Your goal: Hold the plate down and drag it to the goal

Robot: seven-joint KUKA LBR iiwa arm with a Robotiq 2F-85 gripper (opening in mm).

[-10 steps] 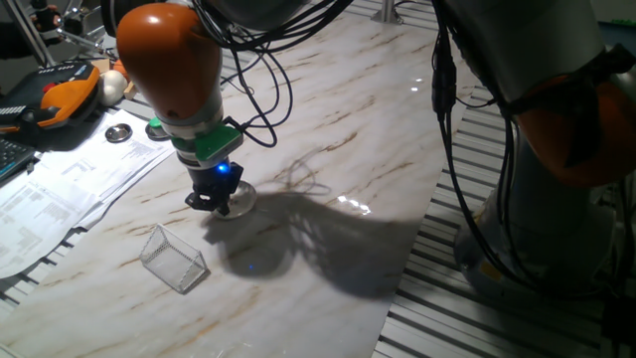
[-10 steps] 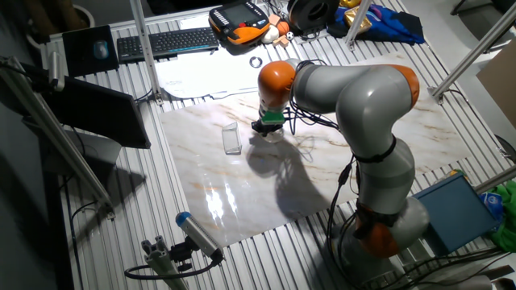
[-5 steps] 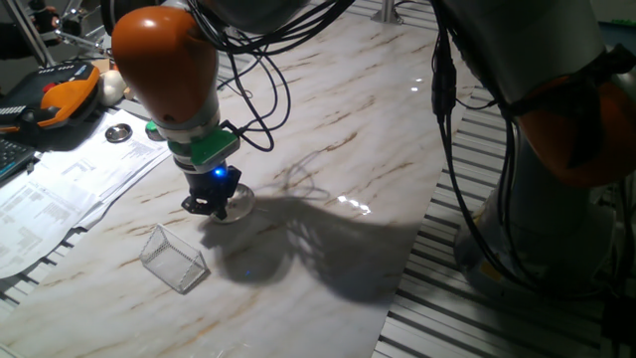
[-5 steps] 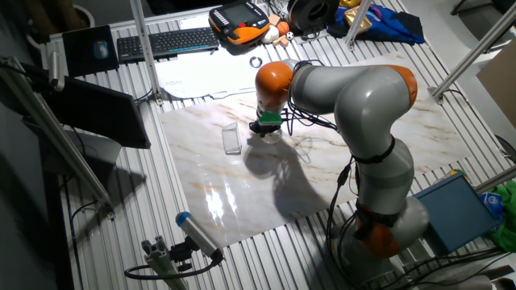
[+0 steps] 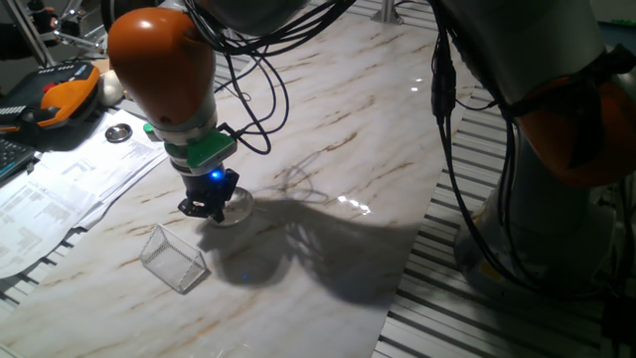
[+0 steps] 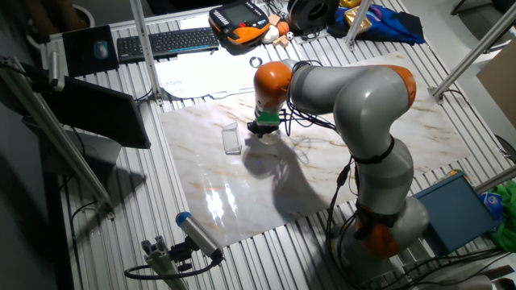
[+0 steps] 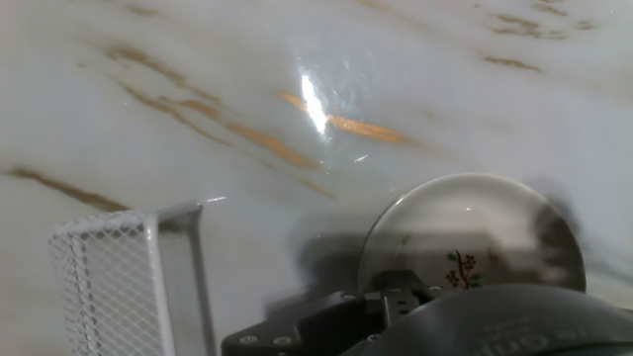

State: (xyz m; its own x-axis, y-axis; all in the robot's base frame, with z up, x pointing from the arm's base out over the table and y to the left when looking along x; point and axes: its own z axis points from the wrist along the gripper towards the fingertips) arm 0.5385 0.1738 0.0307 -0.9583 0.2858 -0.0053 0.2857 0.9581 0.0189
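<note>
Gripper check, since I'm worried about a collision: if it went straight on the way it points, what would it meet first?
The gripper points down, so it meets the plate directly beneath; it probably presses on it already. The goal lies off that line.

A robotics lab: a big orange-and-grey robot arm (image 6: 355, 97) stands at a marble-patterned surface (image 6: 387, 145) on slatted aluminium framing (image 6: 145, 217), with a keyboard (image 6: 165, 42), an orange control pendant (image 6: 239, 22) and loose cables (image 5: 258, 80).

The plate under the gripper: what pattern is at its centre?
A small dark twig with red dots on the white plate, clearest in the hand view.
</note>
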